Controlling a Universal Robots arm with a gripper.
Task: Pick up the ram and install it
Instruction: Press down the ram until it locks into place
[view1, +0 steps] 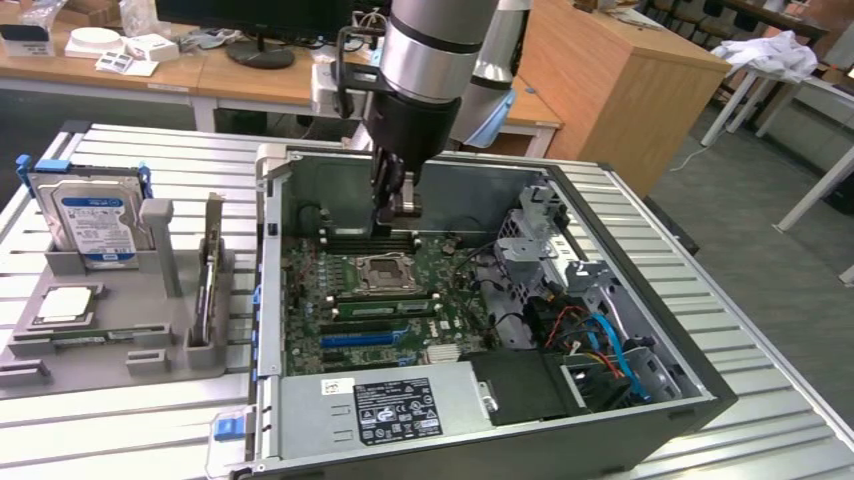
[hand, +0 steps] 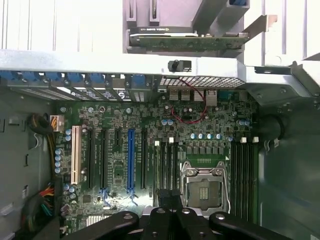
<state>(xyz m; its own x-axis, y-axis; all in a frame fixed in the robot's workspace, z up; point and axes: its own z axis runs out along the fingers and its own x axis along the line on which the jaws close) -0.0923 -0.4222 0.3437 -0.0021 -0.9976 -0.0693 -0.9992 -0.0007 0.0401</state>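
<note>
In the exterior view the ram (view1: 380, 307), a narrow green stick, lies in a memory slot just in front of the empty processor socket (view1: 384, 270) on the motherboard. My gripper (view1: 395, 222) hangs inside the open computer case above the board, shut, with no stick showing between its fingers. In the wrist view the gripper (hand: 170, 199) is over the near end of the memory slots (hand: 166, 167) beside the socket (hand: 205, 192). Whether the fingers touch the ram I cannot tell.
The case walls (view1: 274, 290) enclose the board. A drive cage and cables (view1: 587, 330) fill the exterior view's right, and a power supply (view1: 387, 405) sits at the front. A grey holder (view1: 114, 355) outside holds a hard drive (view1: 96, 222), a processor chip (view1: 67, 303) and an upright card (view1: 210, 285).
</note>
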